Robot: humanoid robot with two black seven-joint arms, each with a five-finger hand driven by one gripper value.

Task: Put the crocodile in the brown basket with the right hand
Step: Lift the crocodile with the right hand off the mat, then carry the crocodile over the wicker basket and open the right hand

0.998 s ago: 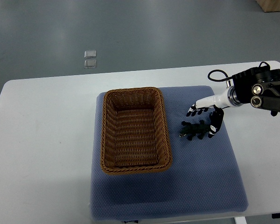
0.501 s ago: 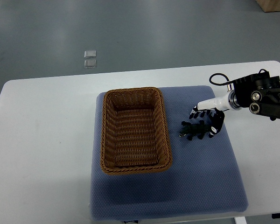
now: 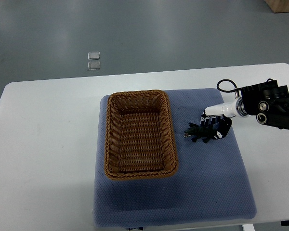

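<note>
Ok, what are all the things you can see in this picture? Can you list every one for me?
table: one, white, fills the lower part of the view
mat: one, blue, on the table
basket: one, brown wicker, empty, on the mat's left half
crocodile: one, dark green, on the mat to the right of the basket
small squares: two, clear, on the grey floor beyond the table
wooden thing: one, light brown, top right corner, mostly cut off
right hand: one, black and white, at the crocodile's right end; its arm enters from the right edge
</note>
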